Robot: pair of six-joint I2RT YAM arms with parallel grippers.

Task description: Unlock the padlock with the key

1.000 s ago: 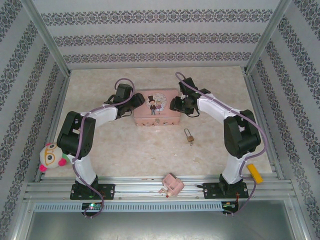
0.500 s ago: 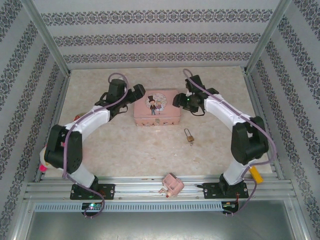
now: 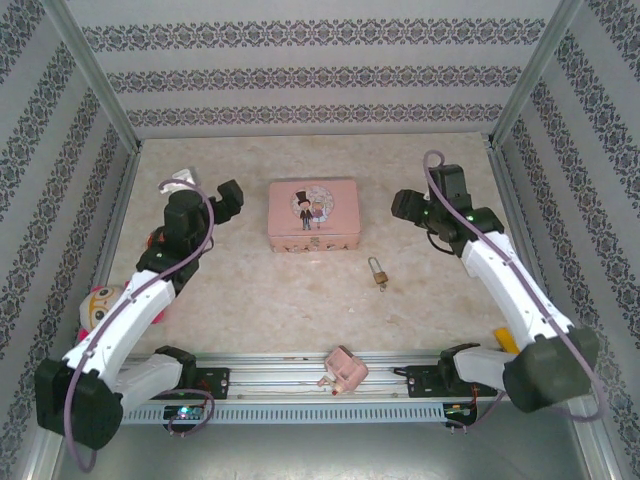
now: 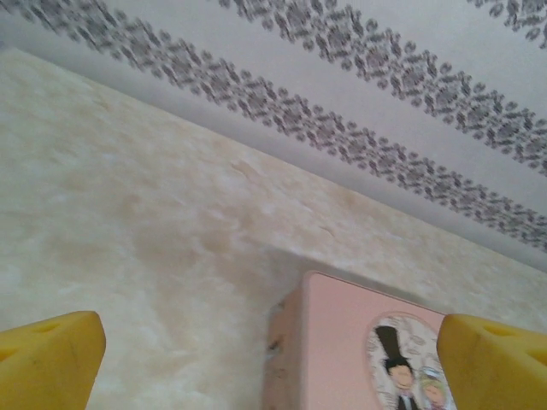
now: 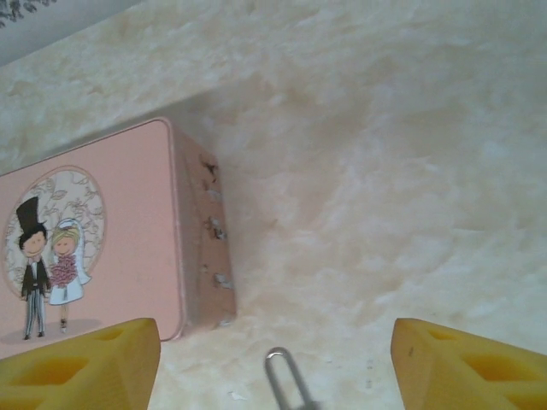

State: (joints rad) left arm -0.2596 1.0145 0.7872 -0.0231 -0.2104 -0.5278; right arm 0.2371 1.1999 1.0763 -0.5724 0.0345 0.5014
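Observation:
The padlock [image 3: 378,272], small and brass with a thin silver shackle, lies on the marble tabletop just in front of the pink tin [image 3: 313,215]. Its shackle [image 5: 286,376] shows at the bottom of the right wrist view, below the tin's short side [image 5: 205,248]. The key is too small to make out. My left gripper [image 3: 228,200] hangs open left of the tin, clear of it; its yellow fingertips [image 4: 47,359] frame the tin's corner [image 4: 342,342]. On the tin's right, my right gripper [image 3: 405,207] is open too, with nothing between its fingertips [image 5: 470,363].
A pink toy [image 3: 343,368] lies on the front rail. A plush toy [image 3: 100,308] sits by the left wall under the left arm. A yellow block [image 3: 510,345] lies at the right front. Patterned walls and metal posts enclose the table.
Both grippers were against the tin's short sides a second ago; they have let go, opened wider and drawn back outward. The tin and padlock have not moved.

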